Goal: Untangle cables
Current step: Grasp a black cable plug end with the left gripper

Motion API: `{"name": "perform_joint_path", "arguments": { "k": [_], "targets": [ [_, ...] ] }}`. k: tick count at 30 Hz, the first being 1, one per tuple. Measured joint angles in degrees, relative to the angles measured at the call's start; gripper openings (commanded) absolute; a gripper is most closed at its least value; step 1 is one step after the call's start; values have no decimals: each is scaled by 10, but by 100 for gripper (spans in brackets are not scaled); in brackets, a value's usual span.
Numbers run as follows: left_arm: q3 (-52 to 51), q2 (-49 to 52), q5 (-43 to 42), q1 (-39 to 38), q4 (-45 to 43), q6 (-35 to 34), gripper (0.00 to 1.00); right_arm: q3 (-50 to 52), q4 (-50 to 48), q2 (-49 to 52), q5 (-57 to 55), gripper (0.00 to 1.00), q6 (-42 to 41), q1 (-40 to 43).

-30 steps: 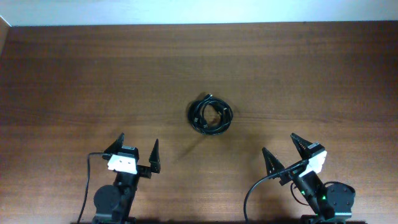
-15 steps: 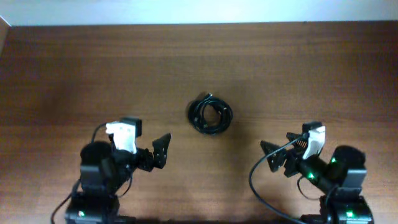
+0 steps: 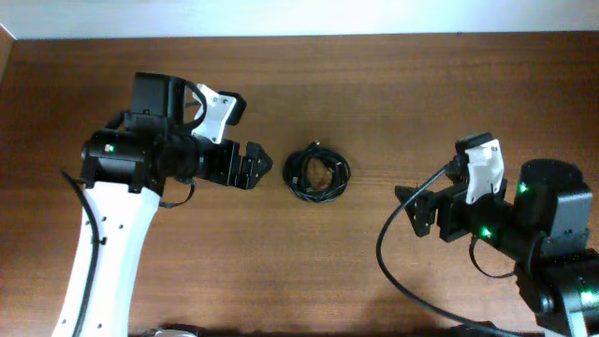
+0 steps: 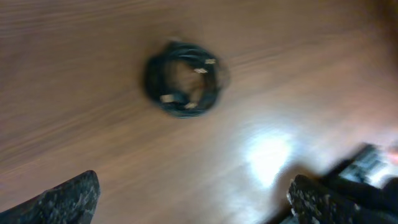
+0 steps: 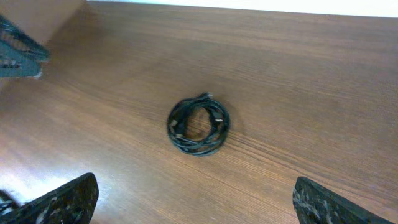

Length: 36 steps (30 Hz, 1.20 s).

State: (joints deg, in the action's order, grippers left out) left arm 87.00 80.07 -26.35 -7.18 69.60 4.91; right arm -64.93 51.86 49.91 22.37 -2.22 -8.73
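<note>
Cables (image 3: 317, 174): one tight black coil, strands wound together in a rough ring, flat on the wooden table (image 3: 421, 84), approx. mid-table. Small pale plug tips (image 4: 168, 98) show inside the ring; left wrist view is blurred, so no further detail. Nothing touches the coil.

L gripper (image 3: 255, 165): just left of the coil, tips pointing at it, near but apart. Jaws spread wide, nothing btwn them.

R gripper (image 3: 410, 212): well to the right of the coil and slightly nearer the robot, tips pointing left. Jaws also spread wide, empty.

Both wrist views: own fingers at the bottom corners, coil on bare wood ahead, btwn them.

R arm's thick black wire (image 3: 382, 267) loops over the table below the R gripper.
</note>
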Motion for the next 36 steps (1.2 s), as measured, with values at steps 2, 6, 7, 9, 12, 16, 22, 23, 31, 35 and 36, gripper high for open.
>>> {"name": "perform_joint_path", "arguments": {
  "k": [2,6,7,9,12,16,22,23,31,35,36],
  "targets": [
    [0,2,126,-39,-23,-20,99,-1,2,39,-57,99,14,0],
    [7,68,241,-78,-100,-44,99,-1,16,98,-93,99,21,0],
    [7,115,249,-78,-114,-48,99,-1,19,98,-94,99,22,0],
    [7,194,249,-78,-142,-50,99,-1,25,96,-95,99,24,-3],
    [7,287,223,-80,-188,-50,99,-1,30,90,-99,99,33,-43],
    [7,347,205,-124,-235,-52,99,-1,30,89,-120,99,38,-62],
    [7,348,208,-194,-249,-52,99,-1,38,89,-128,99,38,-62],
    [7,355,210,-193,-253,-49,99,-1,39,89,-131,98,38,-62],
    [7,378,272,-175,-250,-43,0,-1,43,89,-135,99,38,-62],
    [7,378,259,-174,-250,-36,34,-1,43,89,-135,99,38,-62],
    [7,378,253,-174,-250,-34,46,-1,43,89,-135,99,38,-62]
  ]
}}
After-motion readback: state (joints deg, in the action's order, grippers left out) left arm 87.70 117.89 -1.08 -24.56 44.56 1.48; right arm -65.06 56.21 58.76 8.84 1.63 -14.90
